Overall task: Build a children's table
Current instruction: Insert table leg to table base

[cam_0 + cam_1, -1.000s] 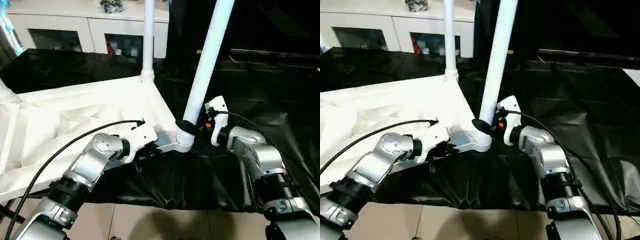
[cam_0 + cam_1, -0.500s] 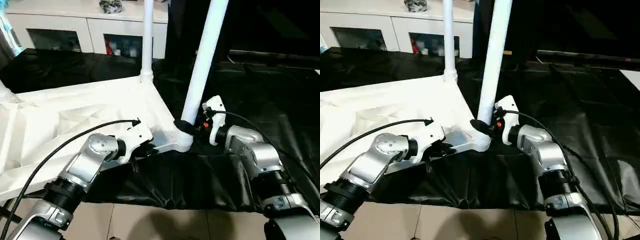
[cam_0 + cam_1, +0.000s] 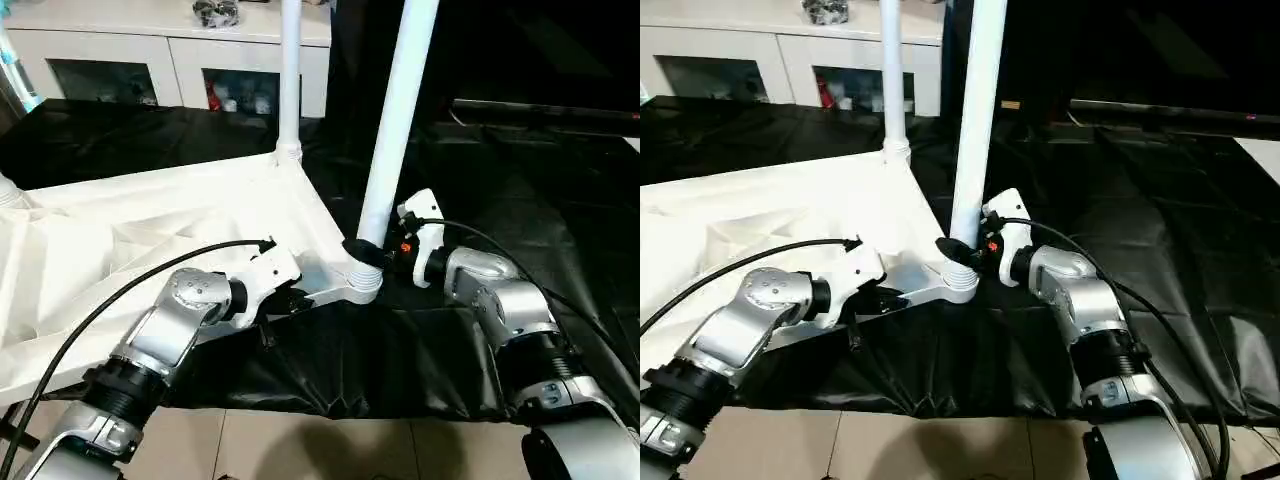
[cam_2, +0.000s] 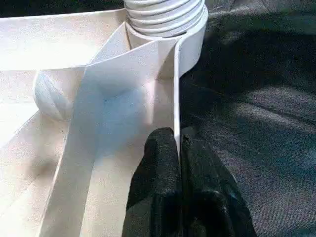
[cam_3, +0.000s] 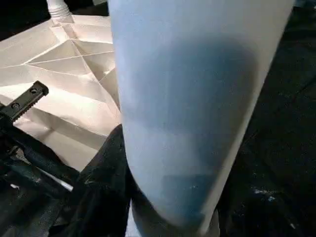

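I'm pinching the tabletop [image 3: 150, 230] rim wall with the left gripper [image 4: 178, 148], jaws closed on the thin edge just beside the near corner socket [image 3: 362, 283], so the slab isn't shifting. The right gripper [image 3: 372, 250] is wrapping the leg [image 3: 395, 120] at its base, jaws half apart around the tube, holding it upright in that socket. The tabletop is lying ribs-up on the black sheet [image 3: 520, 180]; a far leg [image 3: 290, 70] is already standing.

Bright overhead light, blurred wrist close-ups
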Controlling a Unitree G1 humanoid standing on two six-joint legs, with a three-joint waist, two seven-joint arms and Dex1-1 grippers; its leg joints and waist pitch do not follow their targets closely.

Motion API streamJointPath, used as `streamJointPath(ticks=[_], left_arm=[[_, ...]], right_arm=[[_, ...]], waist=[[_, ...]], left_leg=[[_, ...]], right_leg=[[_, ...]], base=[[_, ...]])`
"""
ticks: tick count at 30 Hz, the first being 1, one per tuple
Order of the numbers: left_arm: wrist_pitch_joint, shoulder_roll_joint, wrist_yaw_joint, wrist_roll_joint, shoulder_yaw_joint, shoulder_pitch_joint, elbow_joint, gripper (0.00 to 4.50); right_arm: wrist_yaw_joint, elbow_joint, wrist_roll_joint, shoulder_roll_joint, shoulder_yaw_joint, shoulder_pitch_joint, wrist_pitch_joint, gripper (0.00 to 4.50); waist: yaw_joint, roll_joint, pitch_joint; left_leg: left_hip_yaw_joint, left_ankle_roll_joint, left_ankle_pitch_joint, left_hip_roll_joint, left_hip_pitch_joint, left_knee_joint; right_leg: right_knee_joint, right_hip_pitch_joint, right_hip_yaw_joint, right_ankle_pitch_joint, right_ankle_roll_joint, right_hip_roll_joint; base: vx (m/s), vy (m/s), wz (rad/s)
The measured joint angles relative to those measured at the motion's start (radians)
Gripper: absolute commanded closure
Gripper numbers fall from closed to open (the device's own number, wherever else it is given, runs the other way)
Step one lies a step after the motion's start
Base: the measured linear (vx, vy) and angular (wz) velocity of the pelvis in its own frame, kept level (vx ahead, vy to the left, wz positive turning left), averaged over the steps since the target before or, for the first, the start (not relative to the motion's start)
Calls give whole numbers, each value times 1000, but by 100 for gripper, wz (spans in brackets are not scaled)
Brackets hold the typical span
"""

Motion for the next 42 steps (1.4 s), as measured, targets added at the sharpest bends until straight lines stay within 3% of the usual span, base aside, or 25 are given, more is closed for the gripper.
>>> streamJointPath(ticks=[6, 12, 21, 28, 35, 39, 42], left_arm=[[11, -1, -2, -2, 2, 1, -6, 450], [16, -7, 0, -2, 5, 2, -7, 450], [16, -28, 7, -1, 5, 1, 7, 450], [10, -37, 8, 0, 5, -2, 25, 450], [8, -43, 7, 0, 4, -8, 37, 450], [-1, -43, 5, 1, 4, -12, 48, 450], [-8, -44, 1, 1, -3, -14, 51, 450]], right_arm=[[0, 48, 8, 17, -24, -14, -12, 262], [-7, 99, 67, 34, -86, -9, -14, 262], [-43, 61, 91, 64, -128, 87, -109, 262], [-66, 16, 81, 69, -115, 138, -159, 263], [-98, -35, 107, 90, -140, 183, -169, 263], [-74, -68, 97, 57, -115, 207, -179, 263], [-25, -114, 47, -6, -60, 220, -198, 263]], waist=[[0, -1, 0], [2, -1, 0], [8, -4, -7], [7, -4, -13], [8, -1, -15], [8, -1, -15], [10, 0, -15]], left_leg=[[0, 0, 0, 0, 0, 0], [0, 0, 0, 0, 0, 0], [0, 0, -1, 0, 1, 0], [-1, 1, -1, -1, 3, 0], [-1, 1, -1, -1, 2, 0], [-1, 1, -1, -1, 2, 0], [-2, 1, -1, -1, 2, 0]], right_leg=[[0, 0, 0, 0, 0, 0], [0, 0, 0, 0, 0, 0], [-2, 3, 0, 0, 1, 0], [-3, 4, 0, -1, 1, -1], [-4, 5, 0, -1, 2, -1], [-4, 5, 0, -1, 2, -1], [-4, 5, -1, -1, 2, -1]], base=[[0, 0, 0], [0, 0, 0], [0, 0, 0], [0, 0, 0], [0, 0, 0], [0, 0, 0], [0, 0, 0]])
